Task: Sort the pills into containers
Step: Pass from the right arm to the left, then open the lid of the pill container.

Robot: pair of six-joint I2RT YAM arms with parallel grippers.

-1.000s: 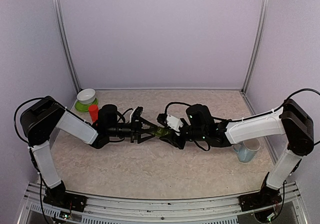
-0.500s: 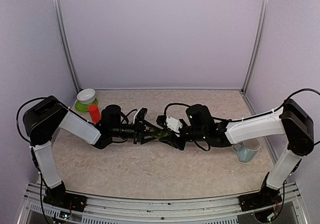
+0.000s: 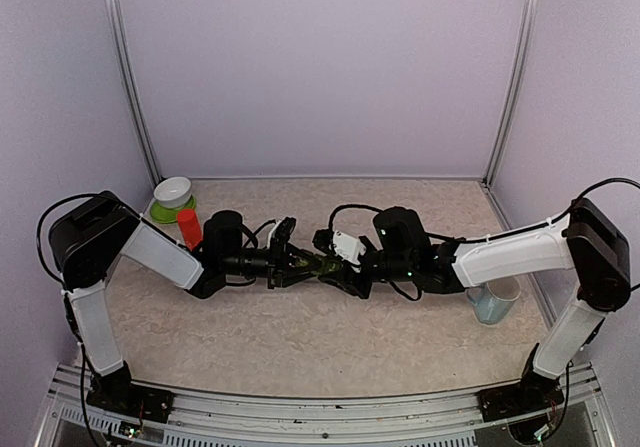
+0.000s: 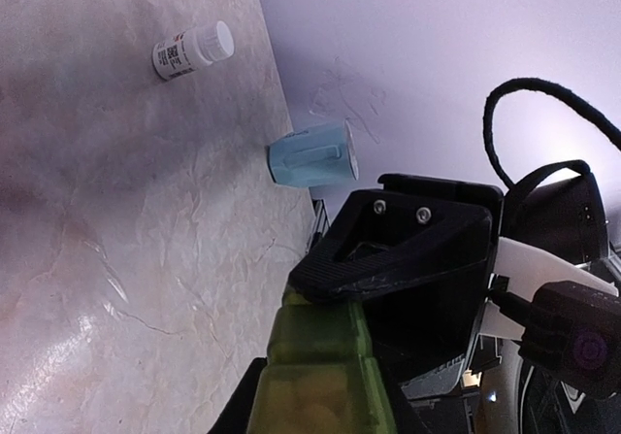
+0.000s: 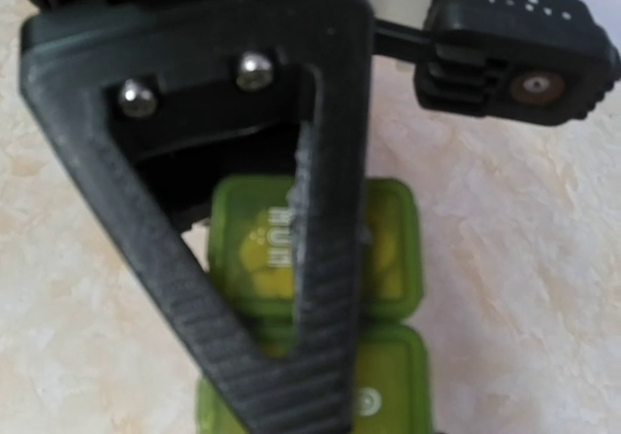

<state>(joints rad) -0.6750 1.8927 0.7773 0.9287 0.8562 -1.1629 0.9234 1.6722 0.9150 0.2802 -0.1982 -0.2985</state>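
Observation:
The containers (image 3: 316, 263) are a small green strip of joined lidded compartments, held just above mid-table between the two grippers. My left gripper (image 3: 296, 263) is shut on its left end. In the right wrist view one left finger (image 5: 320, 211) lies across the lids of the containers (image 5: 393, 259). My right gripper (image 3: 331, 267) is shut on the right end. In the left wrist view a right finger (image 4: 388, 250) rests on the far end of the containers (image 4: 320, 366). The pills show only as blurred yellowish shapes (image 5: 247, 250) through one translucent lid.
A white bowl (image 3: 173, 189) on a green saucer (image 3: 162, 211) and a red cylinder (image 3: 187, 227) stand at the back left. A pale blue mug (image 3: 495, 302) stands by the right forearm, seen as the mug (image 4: 310, 154) in the left wrist view. A white pill bottle (image 4: 192, 50) stands beyond it.
My left gripper has slid right and shut its open jaws onto the strip's left end. The right gripper has kept its hold and barely moved.

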